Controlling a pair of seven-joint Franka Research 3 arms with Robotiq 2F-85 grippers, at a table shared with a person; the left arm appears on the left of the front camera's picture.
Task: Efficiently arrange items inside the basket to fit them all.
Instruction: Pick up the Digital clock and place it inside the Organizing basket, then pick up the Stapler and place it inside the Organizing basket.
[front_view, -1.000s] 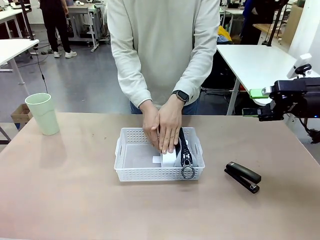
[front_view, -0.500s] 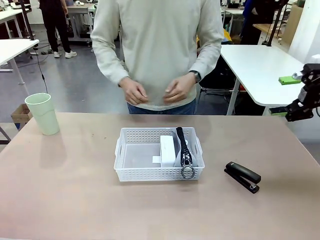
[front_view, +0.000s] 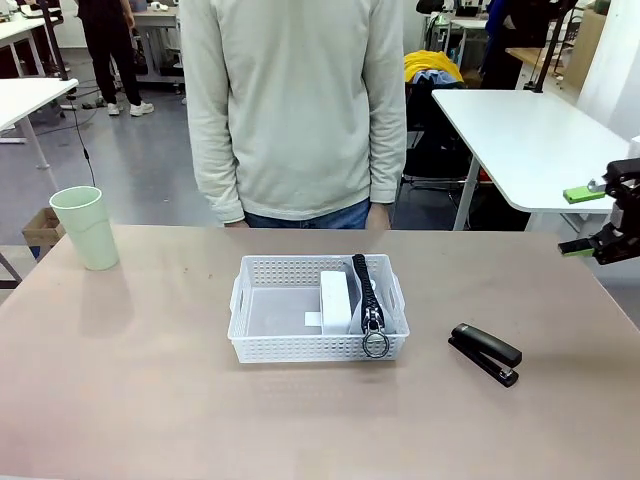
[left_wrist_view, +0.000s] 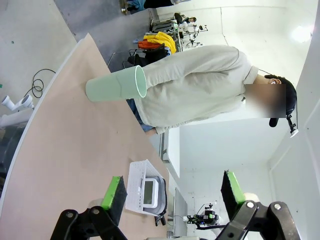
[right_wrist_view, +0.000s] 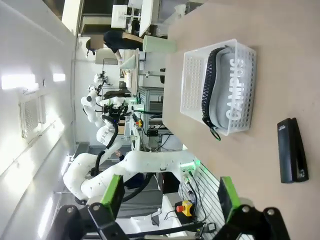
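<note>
Lit brightly and evenly from overhead in the front view, sharp from the near edge to the far room. Soft, faint shadows on the counter close under the basket, the cup and the stapler. Strongly bent by the wide lens in both wrist views, counter edges curved. Blown out to white around a ceiling lamp at upper right in the left wrist view, around wall lamps at left in the right wrist view.

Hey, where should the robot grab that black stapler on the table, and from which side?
Grip the black stapler across its long narrow sides, near mid-length, coming straight down from above. It lies flat on the table, angled, apart from the basket, so both sides are free.
</note>
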